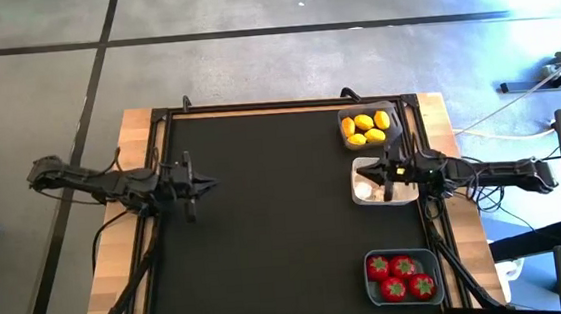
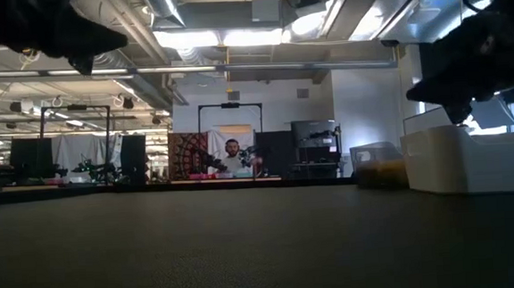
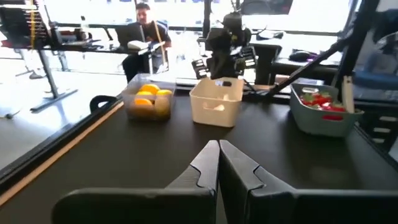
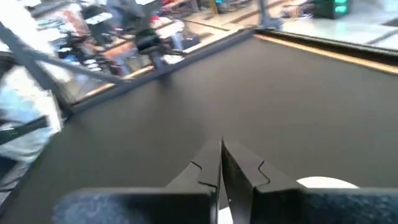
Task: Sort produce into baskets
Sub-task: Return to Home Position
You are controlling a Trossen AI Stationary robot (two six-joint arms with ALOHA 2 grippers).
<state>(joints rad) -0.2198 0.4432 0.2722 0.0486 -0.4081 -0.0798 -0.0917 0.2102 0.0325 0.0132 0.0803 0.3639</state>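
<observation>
Three baskets stand along the table's right side. The dark grey basket (image 1: pixel 368 127) at the far right holds yellow lemons (image 1: pixel 368 125). The white basket (image 1: pixel 381 181) in the middle holds white garlic-like bulbs (image 1: pixel 365 189). The blue-grey basket (image 1: pixel 402 276) at the near right holds red fruits (image 1: pixel 400 276). My right gripper (image 1: pixel 380 172) is shut and empty above the white basket; a white bit (image 4: pixel 326 182) shows beside its fingers. My left gripper (image 1: pixel 212 184) is shut and empty above the table's left half. The left wrist view shows all three baskets: lemons (image 3: pixel 149 98), white basket (image 3: pixel 216 101), red fruits (image 3: pixel 320 101).
The black mat (image 1: pixel 265 218) lies bare between the two grippers. A raised black frame (image 1: pixel 162 186) runs around the mat on the wooden tabletop. A person (image 2: pixel 232 156) sits at a desk in the room beyond the table's far side.
</observation>
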